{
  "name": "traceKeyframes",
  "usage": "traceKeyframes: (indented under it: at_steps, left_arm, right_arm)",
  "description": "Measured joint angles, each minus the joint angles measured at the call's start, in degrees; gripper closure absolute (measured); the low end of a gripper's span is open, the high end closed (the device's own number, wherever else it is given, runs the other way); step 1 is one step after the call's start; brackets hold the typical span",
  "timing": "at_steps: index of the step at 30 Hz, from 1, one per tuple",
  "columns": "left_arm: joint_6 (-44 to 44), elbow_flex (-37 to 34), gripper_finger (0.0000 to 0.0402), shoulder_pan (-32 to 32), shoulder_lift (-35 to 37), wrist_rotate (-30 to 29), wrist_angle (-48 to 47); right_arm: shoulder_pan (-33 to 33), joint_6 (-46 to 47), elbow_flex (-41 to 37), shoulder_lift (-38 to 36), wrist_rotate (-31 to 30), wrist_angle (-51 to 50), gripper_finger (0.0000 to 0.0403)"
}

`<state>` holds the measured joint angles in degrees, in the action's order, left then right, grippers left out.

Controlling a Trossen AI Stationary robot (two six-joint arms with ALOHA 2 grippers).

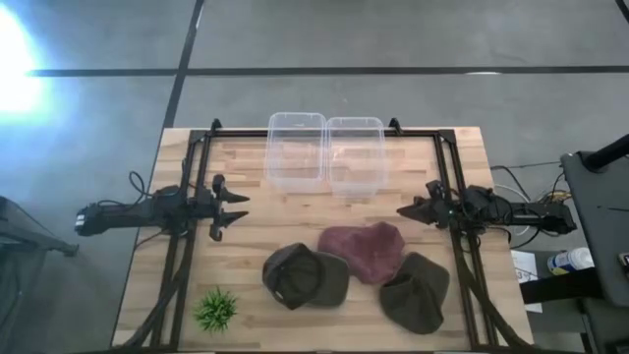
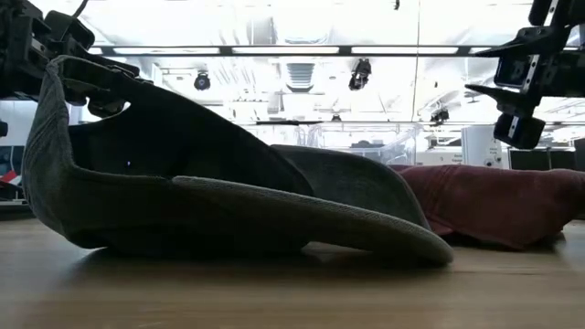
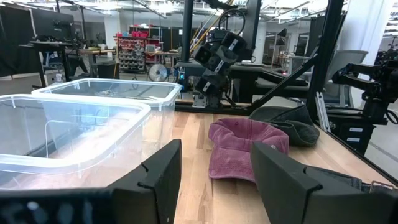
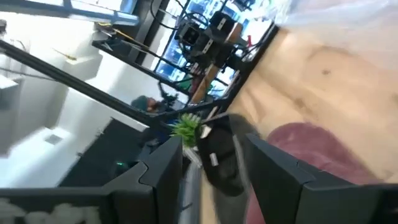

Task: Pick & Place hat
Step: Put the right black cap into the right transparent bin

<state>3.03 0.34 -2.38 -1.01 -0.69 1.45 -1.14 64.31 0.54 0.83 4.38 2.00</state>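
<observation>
Three hats lie on the near half of the table: a dark olive cap [image 1: 305, 275] tipped up on its brim [image 2: 366, 233], a maroon hat [image 1: 362, 251] resting partly against it, and another dark olive hat [image 1: 415, 292] to the right. My left gripper [image 1: 231, 206] hovers open above the left side of the table, pointing toward the right edge. In its wrist view the maroon hat [image 3: 242, 146] lies ahead of the left gripper [image 3: 214, 162]. My right gripper [image 1: 405, 211] hovers open at the right, rolled on its side, pointing left; the right gripper [image 4: 211, 149] touches nothing.
Two clear plastic bins [image 1: 297, 149] [image 1: 356, 154] stand side by side at the far edge. A small green plant [image 1: 216, 310] sits near the near-left corner. A black frame [image 1: 187, 246] runs along the table's left, far and right sides. Bare wood lies between the grippers.
</observation>
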Motion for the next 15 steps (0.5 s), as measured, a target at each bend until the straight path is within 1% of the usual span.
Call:
traceKeyframes:
  at_steps: [2, 5, 9, 11, 13, 15]
  left_arm:
    - [0.0, 0.0, 0.0216, 0.0, 0.02, 0.0, 0.0]
    - [0.0, 0.0, 0.0216, 0.0, 0.0, 0.0, -0.01]
    - [0.0, 0.0, 0.0216, 0.0, 0.0, 0.0, -0.02]
    - [0.0, 0.0, 0.0216, 0.0, 0.0, 0.0, -0.02]
    - [0.0, 0.0, 0.0216, -0.02, 0.02, 0.0, -0.04]
    - [0.0, 0.0, 0.0216, -0.01, 0.01, 0.0, -0.03]
  right_arm:
    - [0.13, 1.46, 0.0, 0.22, 0.92, -0.04, 0.0234]
    - [0.12, 5.76, 0.0, 0.91, 5.08, 0.07, 0.0234]
    - [0.14, 4.15, 0.02, 4.62, 17.02, 1.56, 0.0234]
    - [0.14, 4.99, 0.05, 7.33, 20.21, 1.65, 0.0234]
    - [0.17, 2.7, 0.82, 10.32, 21.42, -0.5, 0.0234]
    - [0.14, -3.72, 2.77, 13.53, 21.32, -5.73, 0.0234]
